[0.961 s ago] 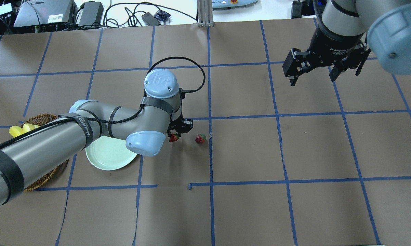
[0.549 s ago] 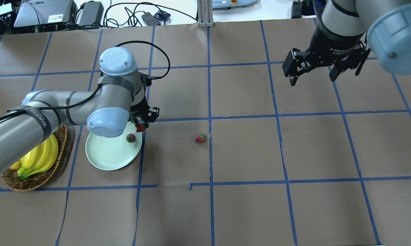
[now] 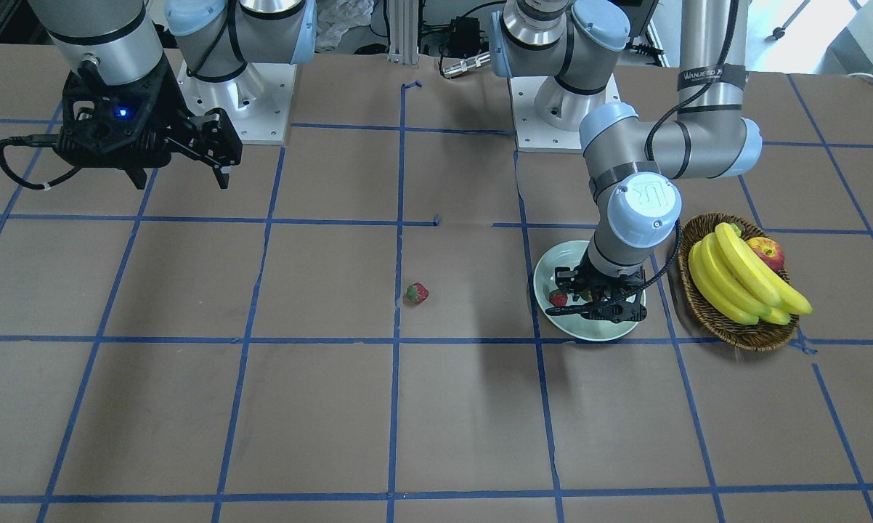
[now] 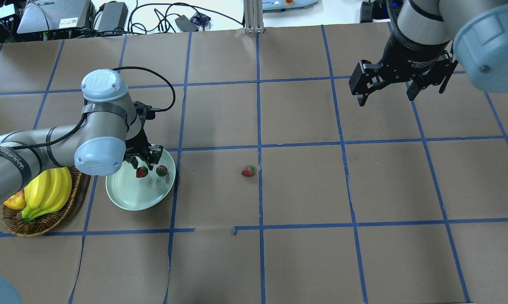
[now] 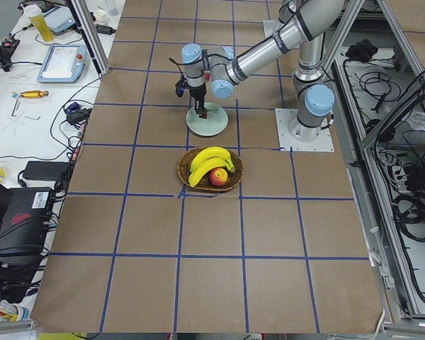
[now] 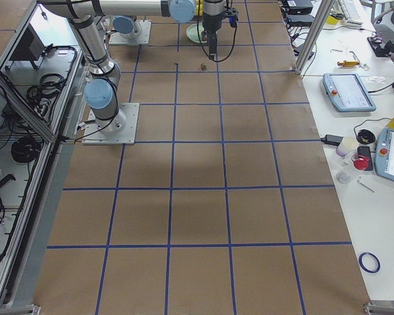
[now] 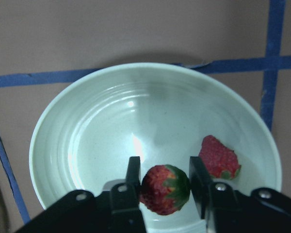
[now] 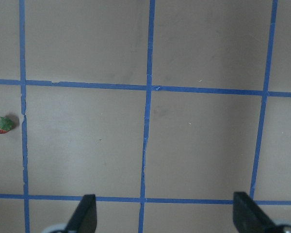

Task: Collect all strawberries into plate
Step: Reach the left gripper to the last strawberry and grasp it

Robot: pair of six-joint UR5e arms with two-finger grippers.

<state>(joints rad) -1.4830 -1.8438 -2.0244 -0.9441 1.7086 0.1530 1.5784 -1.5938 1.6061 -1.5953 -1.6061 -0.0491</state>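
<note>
Overhead, front, left wrist close above plate (image 4: 131,195)

Gap between left gripper (image 7: 165,164) fingers (image 7: 133,179) filled by held strawberry (image 7: 165,190). A second strawberry (image 7: 218,158) sits just beside one finger's outer side (tight there). Bare plate (image 7: 87,126) ahead of fingertips.

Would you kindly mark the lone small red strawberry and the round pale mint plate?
Lone small red strawberry (image 4: 248,171): overhead exterior view, red body.
Round pale mint plate (image 4: 131,195): overhead exterior view, inner surface.
</note>
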